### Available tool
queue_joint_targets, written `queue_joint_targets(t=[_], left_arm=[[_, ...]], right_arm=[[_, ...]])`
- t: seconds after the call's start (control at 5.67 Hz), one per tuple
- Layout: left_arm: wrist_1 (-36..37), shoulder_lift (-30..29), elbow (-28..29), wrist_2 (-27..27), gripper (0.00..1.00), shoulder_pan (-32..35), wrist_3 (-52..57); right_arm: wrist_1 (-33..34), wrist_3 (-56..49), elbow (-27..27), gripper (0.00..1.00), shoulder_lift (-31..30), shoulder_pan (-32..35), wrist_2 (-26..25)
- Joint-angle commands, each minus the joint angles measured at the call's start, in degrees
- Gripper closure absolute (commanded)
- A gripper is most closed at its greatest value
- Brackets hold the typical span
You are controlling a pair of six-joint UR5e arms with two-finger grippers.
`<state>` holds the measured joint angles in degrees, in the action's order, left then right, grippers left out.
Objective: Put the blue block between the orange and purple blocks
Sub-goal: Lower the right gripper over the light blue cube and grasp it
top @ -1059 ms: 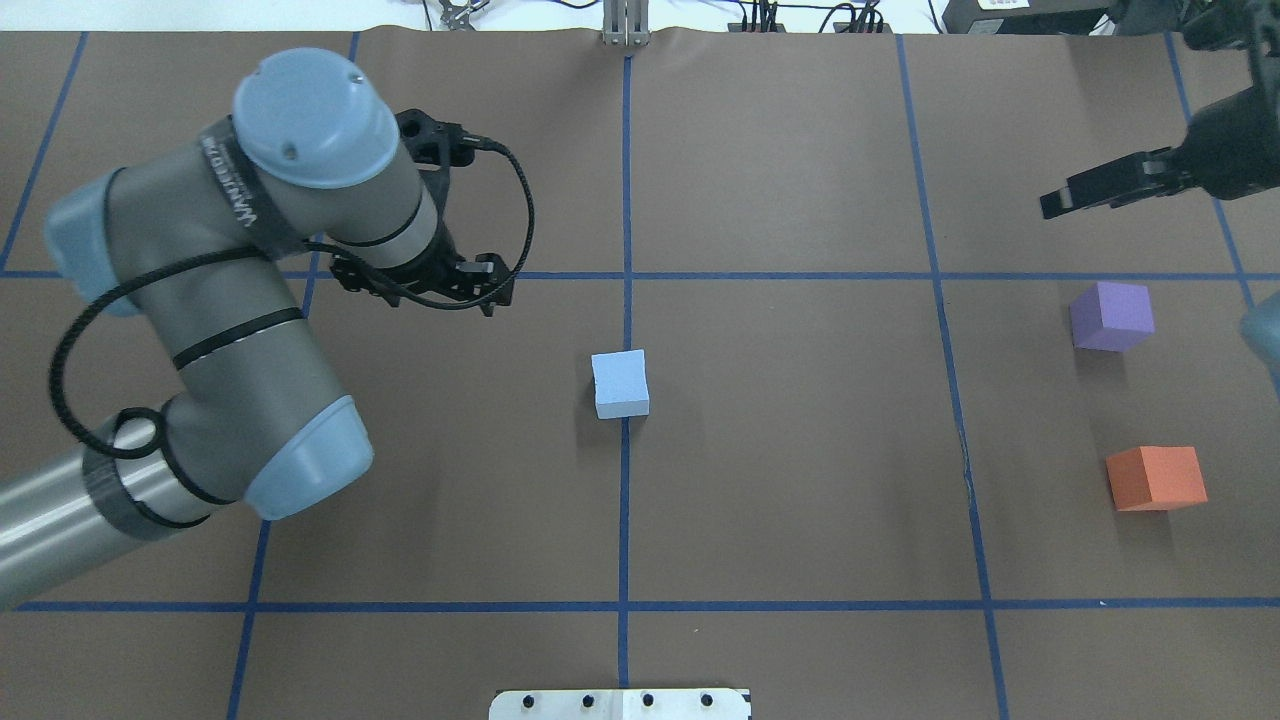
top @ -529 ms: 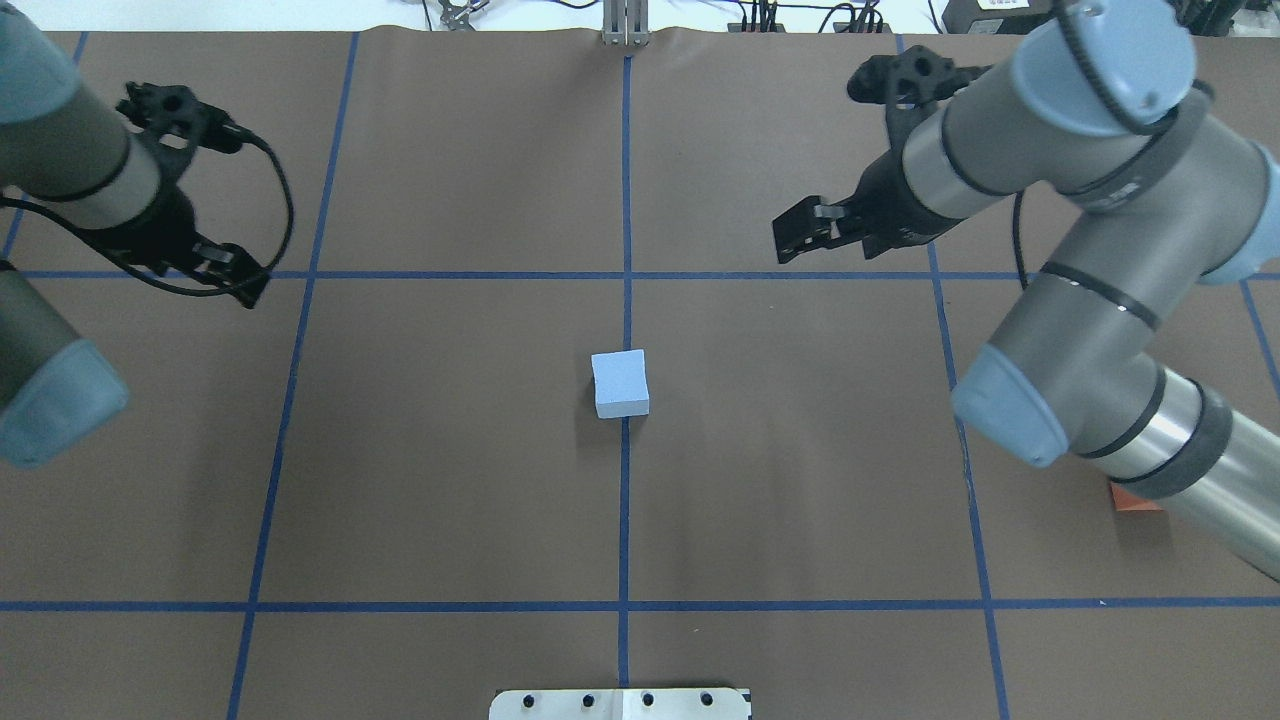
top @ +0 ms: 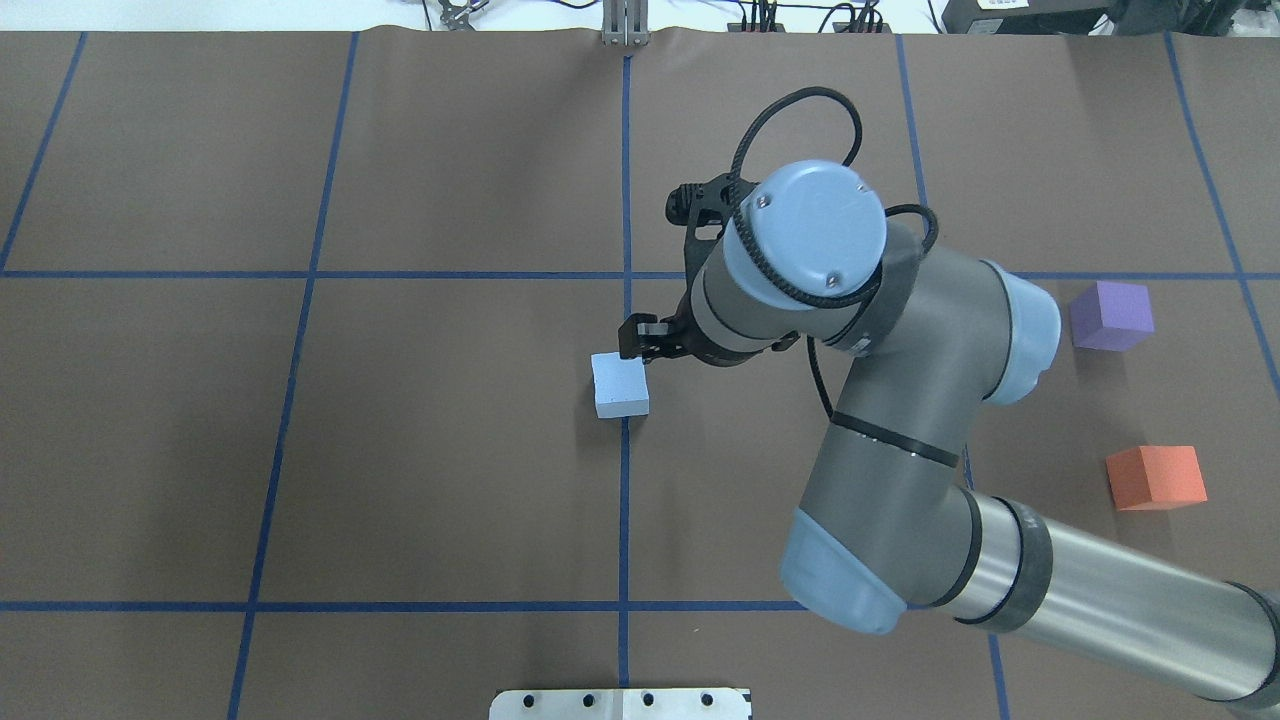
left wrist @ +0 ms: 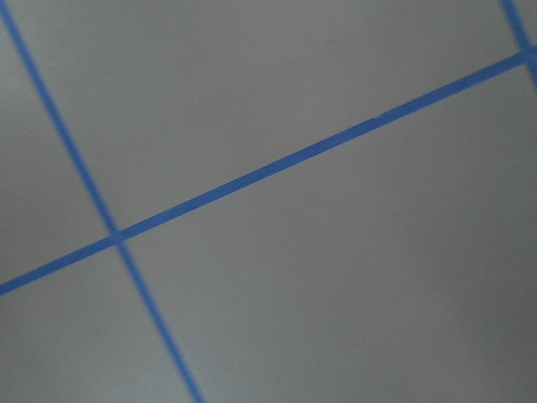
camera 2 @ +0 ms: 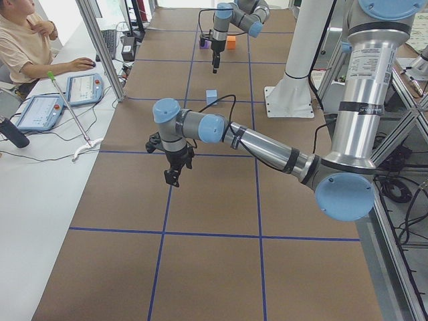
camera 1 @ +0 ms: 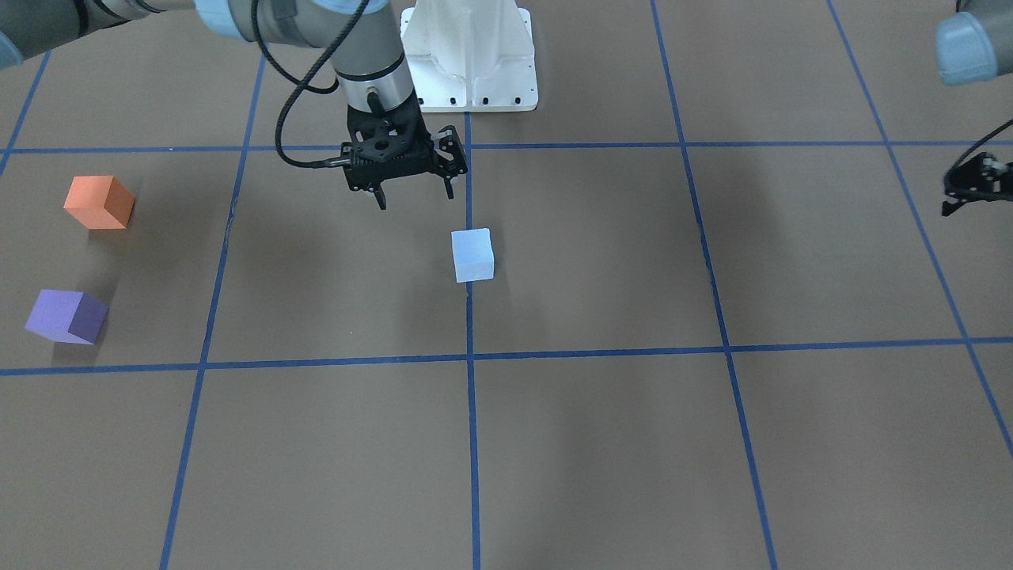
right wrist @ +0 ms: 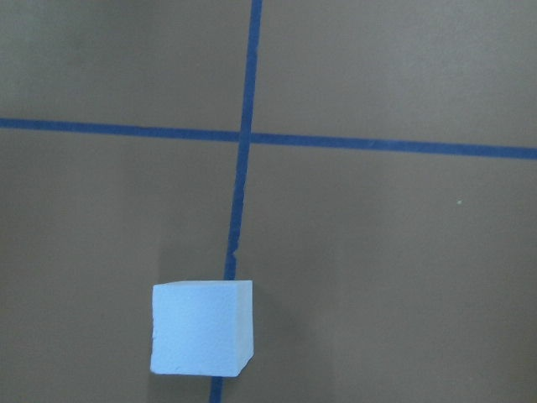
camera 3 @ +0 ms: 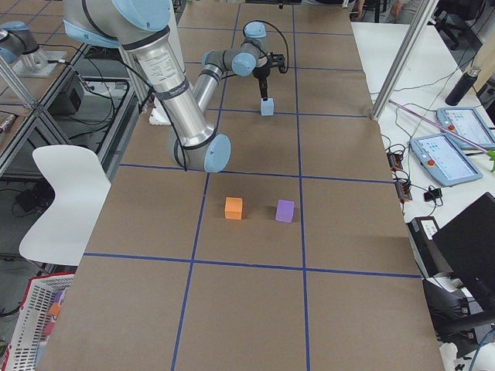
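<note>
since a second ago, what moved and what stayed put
The right claw swung in from the right edge to hover open beside the blue block. The left claw pulled away left, out of the overhead view. The blue block, purple block and orange block stayed put.

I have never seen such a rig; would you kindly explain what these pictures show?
These are two robot arms at a brown table taped with blue grid lines. Two cameras look down from overhead and from in front of the robot, two from the table's ends, and one sits on each wrist. The right end effector hangs open near the blue block, holding nothing. The left end effector is off to the side, over bare table. The orange block and purple block sit apart toward the robot's right.
</note>
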<state>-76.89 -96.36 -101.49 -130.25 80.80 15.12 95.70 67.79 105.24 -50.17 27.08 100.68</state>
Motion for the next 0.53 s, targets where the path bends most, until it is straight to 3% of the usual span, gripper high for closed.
queue_joint_targets(t=[0.0,0.18,0.35], left_arm=[[0.08,0.64,4.37,-0.54,0.00,5.85,7.90],[-0.18,1.60,3.94,-0.62,0.00,6.12,8.25],[-0.19,1.87,3.76,-0.62,0.00,6.21,8.26]], right_arm=[[-2.42,2.08,-8.25,0.01,2.97,-6.05,-6.96],[-8.80,1.99,-15.95,0.01,4.89,-6.25,-7.08],[-10.08,1.04,-20.64,0.01,8.04,-6.08,-7.60]])
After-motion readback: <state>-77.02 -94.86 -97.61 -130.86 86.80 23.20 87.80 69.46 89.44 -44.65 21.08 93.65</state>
